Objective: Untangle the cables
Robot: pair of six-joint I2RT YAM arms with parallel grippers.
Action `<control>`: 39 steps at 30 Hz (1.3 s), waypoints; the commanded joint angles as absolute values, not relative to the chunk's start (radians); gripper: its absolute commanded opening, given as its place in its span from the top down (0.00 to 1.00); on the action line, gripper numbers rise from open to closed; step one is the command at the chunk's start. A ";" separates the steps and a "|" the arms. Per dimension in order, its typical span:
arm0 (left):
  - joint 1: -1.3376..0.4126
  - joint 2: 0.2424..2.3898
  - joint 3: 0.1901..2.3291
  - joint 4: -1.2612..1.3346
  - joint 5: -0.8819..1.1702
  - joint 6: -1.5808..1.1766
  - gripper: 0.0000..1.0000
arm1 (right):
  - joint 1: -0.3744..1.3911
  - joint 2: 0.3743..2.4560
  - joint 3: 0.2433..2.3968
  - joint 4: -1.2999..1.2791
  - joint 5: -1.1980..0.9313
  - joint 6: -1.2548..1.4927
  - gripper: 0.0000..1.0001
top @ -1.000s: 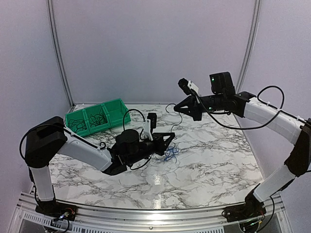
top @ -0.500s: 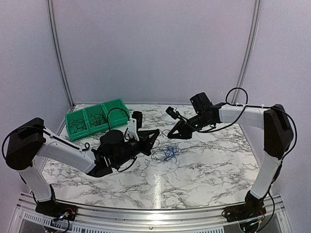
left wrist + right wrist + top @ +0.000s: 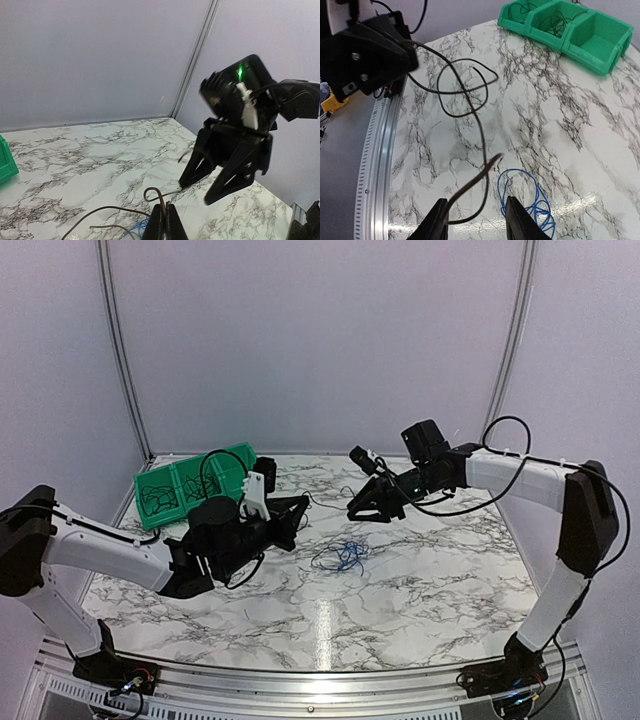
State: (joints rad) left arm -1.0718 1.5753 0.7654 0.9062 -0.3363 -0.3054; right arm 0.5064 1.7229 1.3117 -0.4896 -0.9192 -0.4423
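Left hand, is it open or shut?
Shut. The left hand has its fingers pressed together with no gap, pinching a thin black wire.

A fixed camera high above the near edge looks down across the whole marble table [image 3: 430, 580]. Two wrist cameras sit low and close, facing each other over that table.

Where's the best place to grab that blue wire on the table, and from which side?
Pinch an outer loop of the blue wire, coming straight down from above. It lies as a loose, low coil on the table, so a sideways approach would likely just push it along; the strand is very thin.
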 commanded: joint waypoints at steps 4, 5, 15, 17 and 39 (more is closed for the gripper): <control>-1.039 1.503 0.713 0.821 -0.386 -0.292 1.00 | 0.500 1.600 1.293 -0.470 -0.930 -0.471 0.54; -1.031 1.492 0.715 0.802 -0.386 -0.292 1.00 | 0.499 1.597 1.288 -0.465 -0.907 -0.471 0.54; -0.919 1.376 0.862 0.351 -0.491 -0.324 1.00 | 0.502 1.576 1.247 -0.411 -0.688 -0.492 0.53; -0.891 1.356 0.897 0.255 -0.527 -0.320 1.00 | 0.501 1.569 1.243 -0.408 -0.678 -0.502 0.53; -0.527 1.440 1.108 -0.134 -0.703 -0.317 1.00 | 0.574 1.569 1.229 -0.414 -0.587 -0.566 0.54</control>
State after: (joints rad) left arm -0.5842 1.3632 1.0203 -0.0589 -0.7078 -0.3054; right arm 0.5560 1.5818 1.2304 -0.4217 -0.6159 -0.5442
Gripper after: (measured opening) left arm 0.027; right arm 0.464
